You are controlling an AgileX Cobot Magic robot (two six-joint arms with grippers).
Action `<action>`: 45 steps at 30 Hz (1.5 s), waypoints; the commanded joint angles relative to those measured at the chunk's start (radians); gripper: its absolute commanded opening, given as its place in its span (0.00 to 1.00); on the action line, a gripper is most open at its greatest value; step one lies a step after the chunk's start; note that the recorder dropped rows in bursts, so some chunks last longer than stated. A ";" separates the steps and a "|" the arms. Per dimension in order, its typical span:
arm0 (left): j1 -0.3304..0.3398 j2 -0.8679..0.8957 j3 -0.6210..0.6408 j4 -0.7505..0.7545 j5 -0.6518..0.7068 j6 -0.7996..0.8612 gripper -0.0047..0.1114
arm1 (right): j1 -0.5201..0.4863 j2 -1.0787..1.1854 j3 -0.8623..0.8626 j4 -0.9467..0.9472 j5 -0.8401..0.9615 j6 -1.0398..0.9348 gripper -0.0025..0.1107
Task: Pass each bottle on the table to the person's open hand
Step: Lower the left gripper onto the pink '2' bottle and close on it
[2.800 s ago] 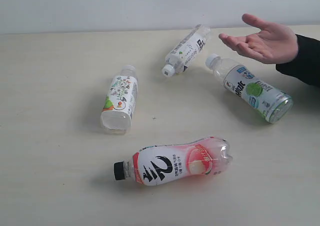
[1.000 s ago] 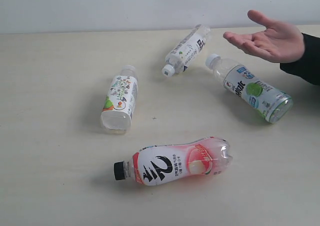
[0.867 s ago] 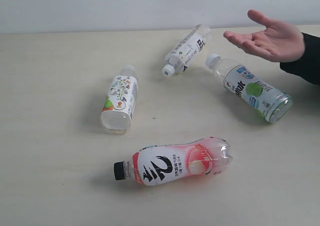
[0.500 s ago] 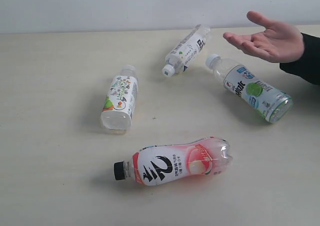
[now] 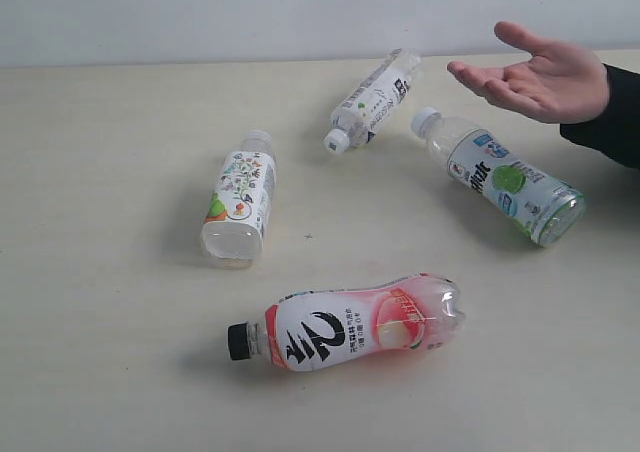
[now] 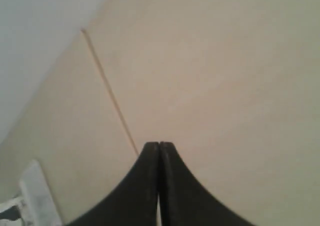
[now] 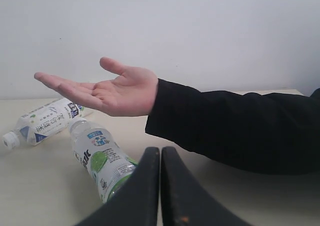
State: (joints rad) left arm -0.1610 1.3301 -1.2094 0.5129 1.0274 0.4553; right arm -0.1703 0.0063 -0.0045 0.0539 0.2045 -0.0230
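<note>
Hovering palm-up, the hand [image 5: 540,82] has barely shifted — four bottles [image 5: 350,327] lie untouched, left gripper [image 6: 159,146] and right gripper [image 7: 160,151] clenched empty.

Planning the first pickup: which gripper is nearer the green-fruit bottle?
Right. The right gripper points at the green-fruit bottle just ahead of it; the left gripper faces mostly bare table, that bottle unseen.

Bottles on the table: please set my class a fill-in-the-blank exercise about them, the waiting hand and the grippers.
The bottles lying on the table number ____. The pink-red bottle has a ____ cap. The person's hand is open with its palm facing ____. The left gripper and right gripper are both ____.
Missing words: four; black; up; shut.
</note>
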 commanded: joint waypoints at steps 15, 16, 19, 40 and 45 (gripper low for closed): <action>-0.697 0.294 -0.038 -0.482 -0.048 0.158 0.52 | -0.005 -0.006 0.004 -0.002 -0.004 0.000 0.03; -0.729 0.309 -0.038 -0.482 -0.073 0.127 0.59 | -0.005 -0.006 0.004 -0.002 -0.004 0.000 0.03; -0.798 0.356 -0.038 -0.482 -0.127 0.079 0.68 | -0.005 -0.006 0.004 -0.002 -0.004 0.000 0.03; -0.886 0.566 -0.038 -0.442 -0.287 -0.003 0.70 | -0.005 -0.006 0.004 -0.004 -0.004 0.000 0.03; -0.886 0.602 -0.038 -0.442 -0.304 -0.003 0.70 | -0.005 -0.006 0.004 -0.004 -0.004 0.000 0.03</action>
State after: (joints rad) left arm -1.0417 1.9196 -1.2412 0.0667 0.7387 0.4611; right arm -0.1703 0.0063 -0.0045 0.0539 0.2045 -0.0230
